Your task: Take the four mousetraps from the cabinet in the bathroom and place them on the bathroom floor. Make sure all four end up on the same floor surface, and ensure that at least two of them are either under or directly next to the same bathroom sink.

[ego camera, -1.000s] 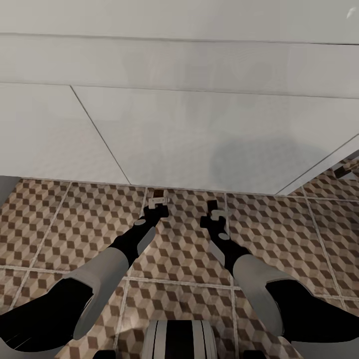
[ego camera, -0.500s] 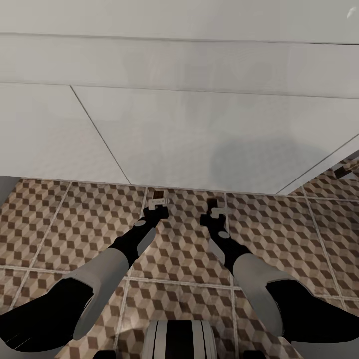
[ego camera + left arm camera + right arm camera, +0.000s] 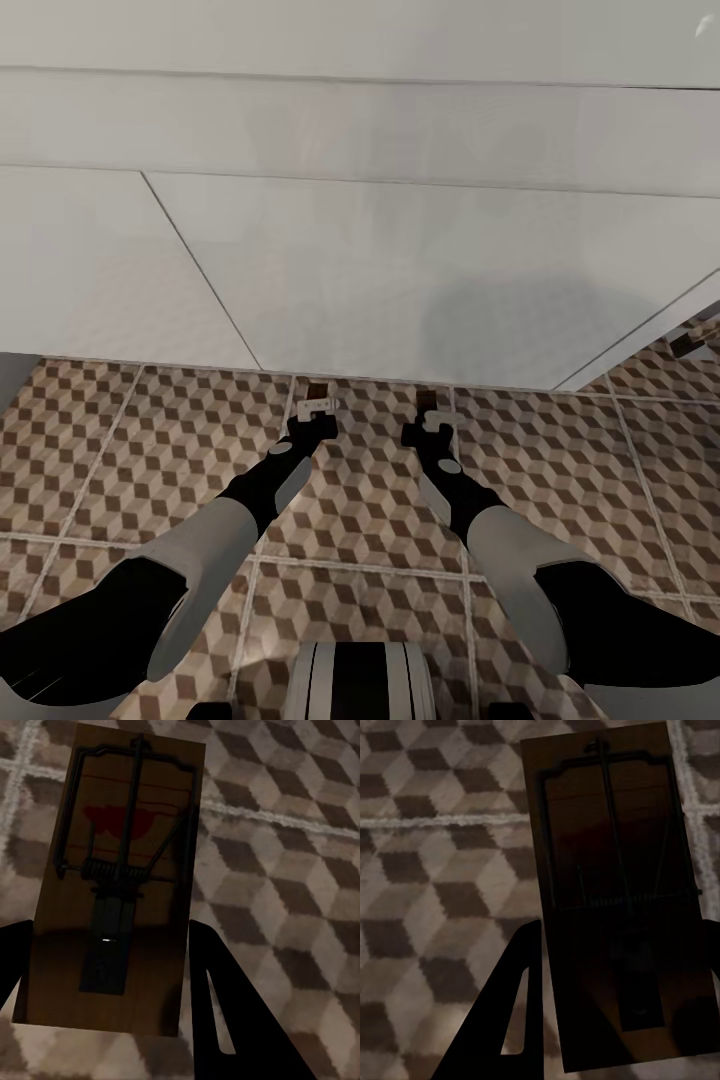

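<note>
I hold two items: left gripper [image 3: 316, 408] clamps a mousetrap [image 3: 112, 877]; right gripper [image 3: 432, 420] clamps another trap [image 3: 619, 896], seemingly above the floor [image 3: 380, 520].

From the head view, the mousetrap [image 3: 318, 389] in the left gripper [image 3: 316, 407] is a brown sliver, too small for detail; the other mousetrap [image 3: 427, 399] at the right gripper [image 3: 436, 420] is likewise tiny. At three o'clock a dark object [image 3: 697, 340] is cut by the edge (unidentifiable). In the left wrist view, the dark fingers [image 3: 225, 1012] run off the frame, and shadow dims the board's [image 3: 112, 870] near end. In the right wrist view the board [image 3: 619, 892] is deeply shadowed, one finger [image 3: 506, 1020] cropped.
</note>
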